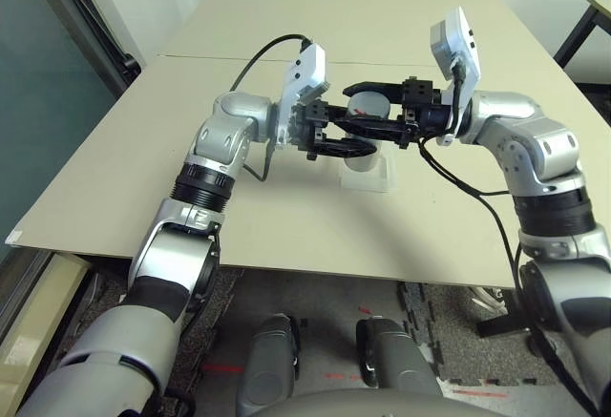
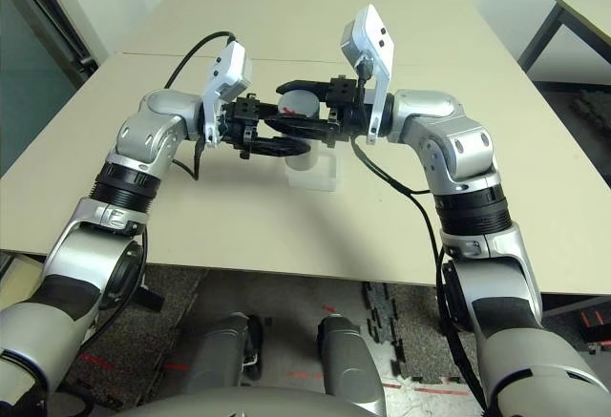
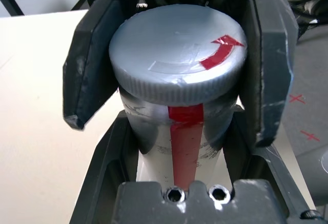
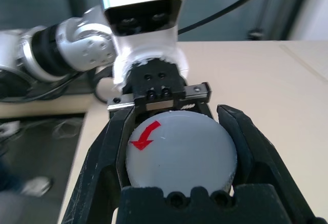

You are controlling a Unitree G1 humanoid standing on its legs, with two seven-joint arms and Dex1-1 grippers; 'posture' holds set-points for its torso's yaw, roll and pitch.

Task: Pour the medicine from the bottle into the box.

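The silver-grey bottle (image 3: 154, 137), marked with a red stripe, hangs in the air just over the transparent box (image 1: 368, 179), which lies on the table. My left gripper (image 1: 355, 143) is shut on the bottle's body from the left. The right gripper (image 4: 179, 155) comes in from the right and is shut on the round grey cap (image 4: 190, 158), which bears a red arrow. In the left wrist view the right gripper's fingers (image 3: 269, 60) press both sides of the cap (image 3: 174, 49). The arms and bottle hide part of the box.
The beige table (image 1: 115, 178) has a seam across its back half (image 1: 191, 56) and bare room on both sides of the box. A second table (image 2: 584, 9) stands at the far right with dark legs. Black cables trail from both wrists.
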